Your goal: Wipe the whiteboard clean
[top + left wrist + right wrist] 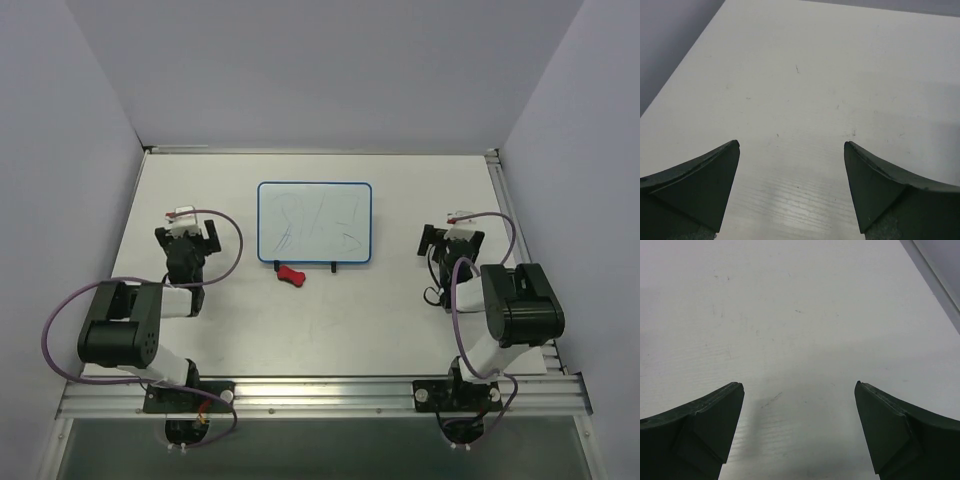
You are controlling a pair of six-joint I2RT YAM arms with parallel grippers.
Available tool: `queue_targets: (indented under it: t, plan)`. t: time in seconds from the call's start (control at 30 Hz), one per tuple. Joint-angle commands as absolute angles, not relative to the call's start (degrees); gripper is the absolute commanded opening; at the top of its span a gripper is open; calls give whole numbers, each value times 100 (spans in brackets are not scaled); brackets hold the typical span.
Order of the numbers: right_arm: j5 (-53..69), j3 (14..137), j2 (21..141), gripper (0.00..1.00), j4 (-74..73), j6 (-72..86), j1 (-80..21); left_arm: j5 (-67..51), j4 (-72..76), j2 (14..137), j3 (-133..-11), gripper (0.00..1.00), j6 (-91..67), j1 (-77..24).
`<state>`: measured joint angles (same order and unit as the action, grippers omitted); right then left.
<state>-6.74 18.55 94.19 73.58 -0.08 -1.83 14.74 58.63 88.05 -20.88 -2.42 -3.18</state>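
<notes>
- Release on both sides: left end effector (pixel 791 145) is spread wide, nothing between its dark wedge-shaped fingertips (pixel 700 190). The right end effector (pixel 799 384) is likewise released and empty. Both hover over the matte white worktop (pixel 300 330).
- Next out, the small red eraser (pixel 289 275), just beside the board's near edge. The left arm looks the closer reach; grip it squarely, wiping face down.
- Farthest, the whiteboard (pixel 314 222), mid-worktop between the arms: smooth white, thin blue rim, rounded corners, faint blue scribbles. Overlapping strokes with light pressure should clear them.
</notes>
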Motion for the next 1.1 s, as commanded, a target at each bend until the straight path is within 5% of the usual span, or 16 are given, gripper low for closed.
queue_targets:
  t: [0.0,0.17,0.33,0.47,0.57,0.6,0.7,0.8,1.07]
  plan:
    - [-1248,1811,9010,100,8305,0,-237,2108,5681,8342,-2179,94,-272,-456]
    - [-1467,1767,8166,100,7622,97,-272,3917,4466,7787,-2750,94,-501,-852]
    - [-3058,2775,7043,100,4233,1974,-413,4974,4009,7875,-3242,94,-351,-1379]
    - [-1615,3550,6321,100,2375,2575,-316,5457,2694,7814,-3962,94,-1543,-1424]
    - [-1205,3489,5986,100,1761,3294,-212,5082,440,7743,-4674,94,-2731,-1389]
    - [153,3463,5916,99,1732,2983,-98,4880,83,7752,-4980,94,-3238,-1380]
    - [860,3217,5416,99,1924,2935,-183,3748,-141,7848,-5071,94,-3192,-1169]
    - [275,3540,5168,100,1174,2647,-1210,3060,-88,7945,-4922,94,-3313,-985]
    - [-1493,5254,7012,99,-246,1996,-4348,1671,580,8015,-4561,94,-3305,-756]
